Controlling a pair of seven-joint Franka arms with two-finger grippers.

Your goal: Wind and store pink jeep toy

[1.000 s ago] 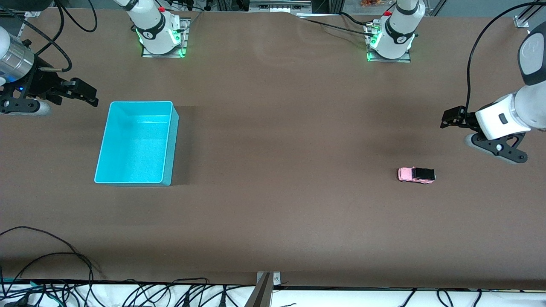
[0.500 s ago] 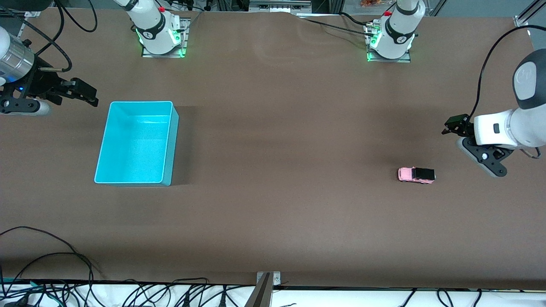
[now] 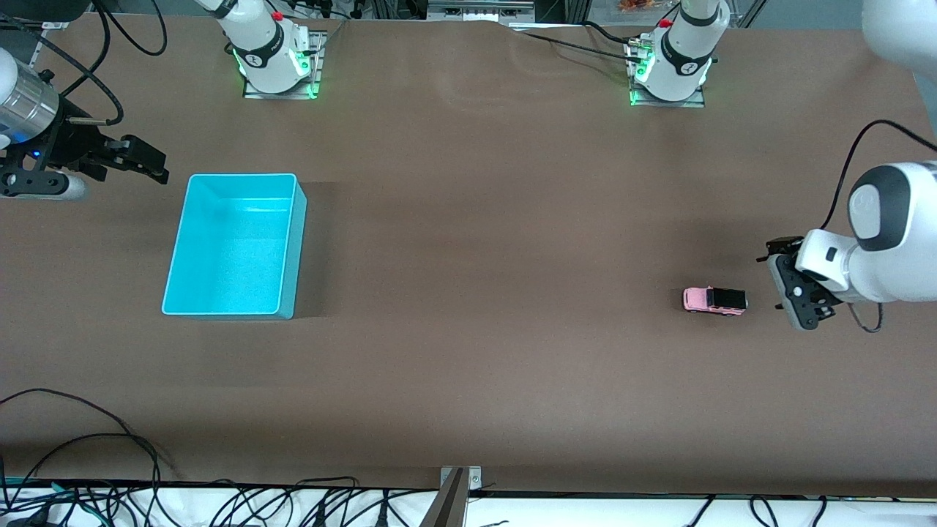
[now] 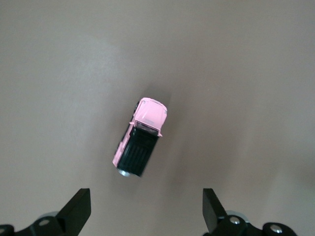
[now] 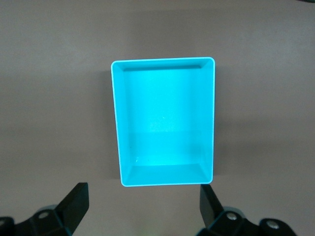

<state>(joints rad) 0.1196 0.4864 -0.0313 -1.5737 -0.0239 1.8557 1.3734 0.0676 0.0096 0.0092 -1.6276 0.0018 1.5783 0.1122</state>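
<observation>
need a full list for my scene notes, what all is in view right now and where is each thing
small boxy pink toy jeep with black roof panel: one, pink and black, on the table at the left arm's end, on its wheels
rectangular cyan plastic bin: one, cyan, on the table at the right arm's end, nothing in it
brown table surface: one, brown, under everything
black cables: several, black, along the table edge nearest the front camera
left end effector: one, black fingers on a white arm, open, over the table beside the jeep, not touching it
right end effector: one, black, open, over the table beside the bin, waiting
</observation>
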